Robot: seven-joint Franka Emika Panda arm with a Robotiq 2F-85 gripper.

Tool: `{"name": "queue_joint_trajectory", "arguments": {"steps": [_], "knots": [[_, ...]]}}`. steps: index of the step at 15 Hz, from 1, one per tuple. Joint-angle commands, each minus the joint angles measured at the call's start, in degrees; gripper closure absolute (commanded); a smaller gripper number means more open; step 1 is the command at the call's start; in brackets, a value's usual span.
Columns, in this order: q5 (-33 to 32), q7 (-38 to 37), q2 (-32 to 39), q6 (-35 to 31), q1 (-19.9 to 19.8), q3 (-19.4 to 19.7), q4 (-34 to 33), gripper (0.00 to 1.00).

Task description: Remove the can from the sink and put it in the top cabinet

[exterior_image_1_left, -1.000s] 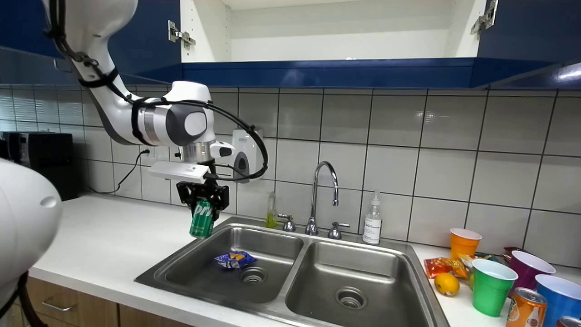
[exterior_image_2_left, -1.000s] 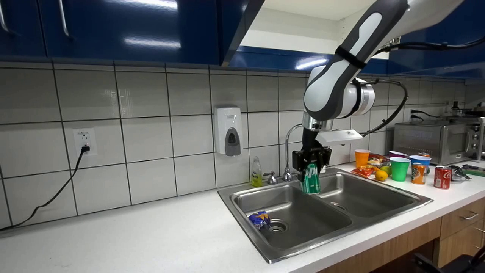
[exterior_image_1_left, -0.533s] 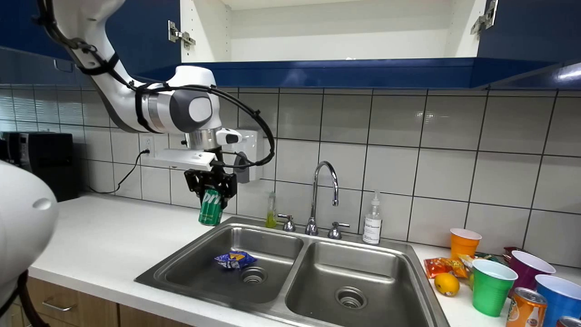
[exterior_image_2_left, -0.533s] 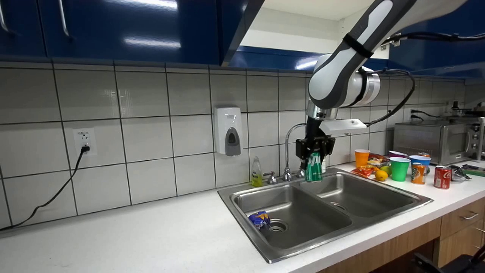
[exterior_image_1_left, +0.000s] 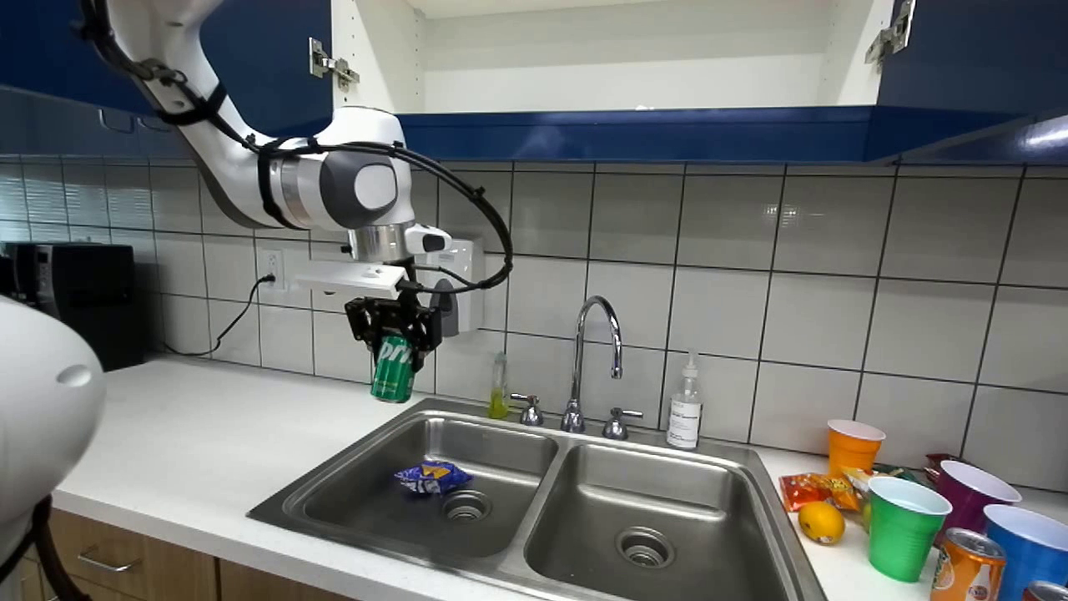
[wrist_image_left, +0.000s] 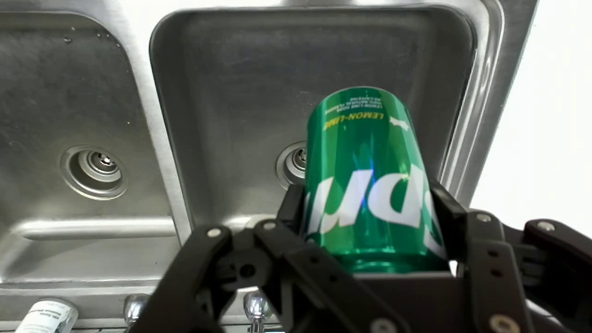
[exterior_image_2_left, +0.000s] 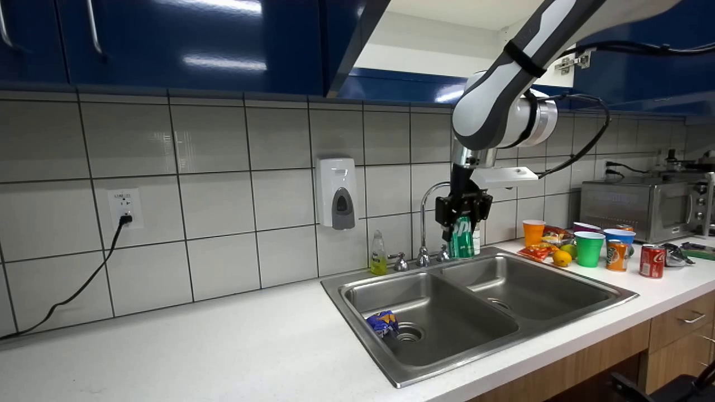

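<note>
A green can (exterior_image_1_left: pixel 392 376) hangs in the air, tilted slightly, with its lower end free. My gripper (wrist_image_left: pixel 369 199) is shut on it, a finger on each side of its upper part. Below lies the double-basin sink (exterior_image_1_left: pixel 534 509); in an exterior view the can appears just past the sink's left corner, while in the wrist view it covers part of a basin and its drain. Higher up, the top cabinet (exterior_image_1_left: pixel 626 135) shows its white inside, its blue doors swung aside. That cabinet (exterior_image_2_left: pixel 435 44) is partly hidden behind my arm in an exterior view.
A blue packet (exterior_image_1_left: pixel 434 477) lies in a basin. The gooseneck faucet (exterior_image_1_left: pixel 578 367), a pump bottle (exterior_image_1_left: pixel 686 409) and a green-yellow bottle (exterior_image_2_left: pixel 379 257) line the sink's back. A wall dispenser (exterior_image_2_left: pixel 336 192) hangs nearby. Cups, including a green cup (exterior_image_2_left: pixel 589 248), crowd the counter beyond the sink.
My gripper has risen with the can in its grasp, drifting rightward in an exterior view. The packet and the sink area look the same.
</note>
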State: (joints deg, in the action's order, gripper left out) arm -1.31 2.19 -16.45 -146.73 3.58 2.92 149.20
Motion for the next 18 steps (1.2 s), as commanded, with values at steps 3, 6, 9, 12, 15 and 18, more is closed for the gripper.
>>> {"name": "queue_joint_trajectory", "arguments": {"steps": [3, 6, 9, 12, 15, 18], "knots": [[0.56, 1.68, -2.65, 6.46, -0.74, -0.88, -2.77, 0.60], [0.27, 1.02, -3.59, 8.61, -0.93, -1.09, -3.92, 0.60], [-0.25, 0.46, -4.54, 11.29, -1.04, -1.50, -5.69, 0.60], [-0.56, 0.00, -5.02, 13.51, -1.18, -1.81, -7.58, 0.60], [-0.88, -0.27, -5.16, 15.20, -1.24, -2.18, -9.44, 0.60], [-0.44, 0.18, -5.20, 16.11, -0.96, -2.22, -10.74, 0.60]]}}
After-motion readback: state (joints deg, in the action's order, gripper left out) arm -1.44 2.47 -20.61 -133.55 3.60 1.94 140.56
